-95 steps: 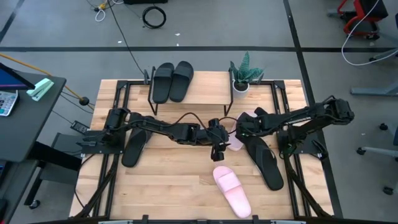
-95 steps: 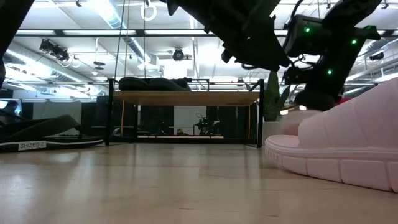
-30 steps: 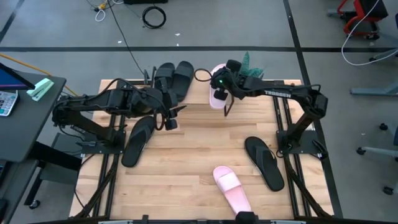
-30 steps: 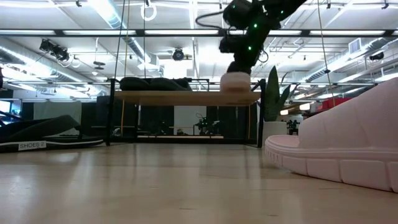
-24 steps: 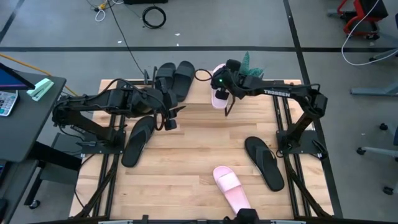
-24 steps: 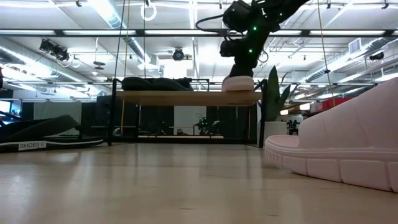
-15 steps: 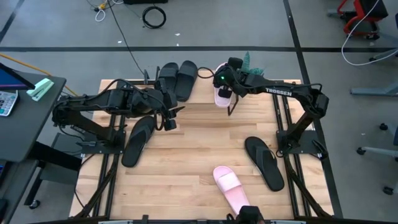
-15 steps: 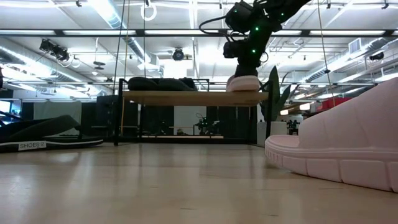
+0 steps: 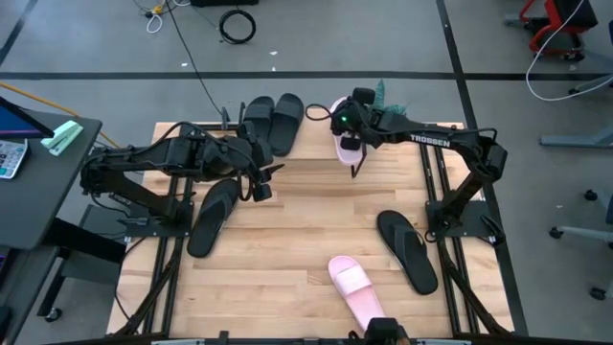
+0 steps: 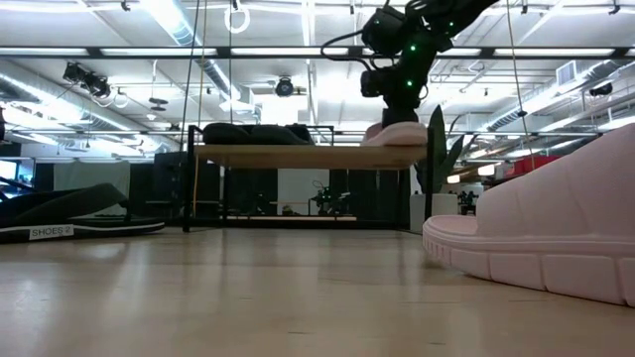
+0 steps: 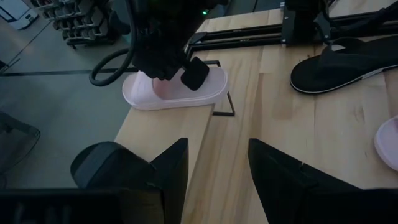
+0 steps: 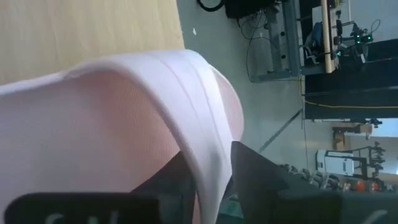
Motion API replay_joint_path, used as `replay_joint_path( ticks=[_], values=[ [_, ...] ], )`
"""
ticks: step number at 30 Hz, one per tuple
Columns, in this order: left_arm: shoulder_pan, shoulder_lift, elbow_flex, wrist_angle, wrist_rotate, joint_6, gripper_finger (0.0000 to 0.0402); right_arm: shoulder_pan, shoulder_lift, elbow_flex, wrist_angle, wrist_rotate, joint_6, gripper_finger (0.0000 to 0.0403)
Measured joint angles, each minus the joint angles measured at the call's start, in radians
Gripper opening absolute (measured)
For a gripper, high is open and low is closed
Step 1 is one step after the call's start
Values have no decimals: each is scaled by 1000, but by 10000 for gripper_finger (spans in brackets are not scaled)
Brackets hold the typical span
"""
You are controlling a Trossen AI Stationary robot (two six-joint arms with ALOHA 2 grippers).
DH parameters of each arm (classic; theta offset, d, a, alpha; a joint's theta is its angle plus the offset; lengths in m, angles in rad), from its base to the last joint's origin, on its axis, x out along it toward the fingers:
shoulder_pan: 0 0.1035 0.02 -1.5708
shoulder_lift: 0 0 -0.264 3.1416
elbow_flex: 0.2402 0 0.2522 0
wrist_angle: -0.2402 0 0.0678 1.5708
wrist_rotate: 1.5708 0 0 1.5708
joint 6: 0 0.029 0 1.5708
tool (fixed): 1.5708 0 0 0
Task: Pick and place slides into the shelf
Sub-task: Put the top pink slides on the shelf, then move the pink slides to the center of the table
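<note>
The shelf (image 9: 308, 144) stands at the table's far edge, with two black slides (image 9: 273, 120) side by side on its top board. A pale pink slide (image 10: 399, 133) lies on the board's right end, and my right gripper (image 12: 208, 171) comes down on it from above, with its strap between the fingers. My left gripper (image 9: 261, 182) hangs open over the table just in front of the shelf's left half and holds nothing. In the left wrist view, the pink slide (image 11: 177, 94) shows beyond the open fingers (image 11: 217, 149). My right gripper has the pink slide's broad strap at its edge (image 12: 208, 146), one finger under the strap and one outside it. The fingers come from above. The slide lies sole down on the right end of the shelf's board (image 10: 298, 155).
A thin black slide (image 9: 213, 216) lies on the table's left and another (image 9: 408, 251) on its right. A second pink slide (image 9: 356, 292) lies near the front edge. A small potted plant (image 9: 383, 96) stands beside the shelf's right end.
My right gripper has carried the pink slide up and toward the table's far edge, from hanging at the shelf's front edge to lying flat on the board's right end. The shelf and its black slides have slid a little toward the right.
</note>
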Motion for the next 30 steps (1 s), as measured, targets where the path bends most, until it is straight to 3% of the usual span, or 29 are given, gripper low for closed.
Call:
replay_joint_path(
  ticks=[6,20,27,30],
  values=[
    [0,0,0,0,0,-1,172,18,0,0,2,12,10,111],
    [-2,0,0,-23,0,-33,172,153,-7,0,-57,279,13,111],
    [-4,0,0,-62,0,-95,172,225,-112,0,-89,241,207,111],
    [-4,0,0,-85,1,-123,172,281,-211,0,-132,81,366,111]
  ],
)
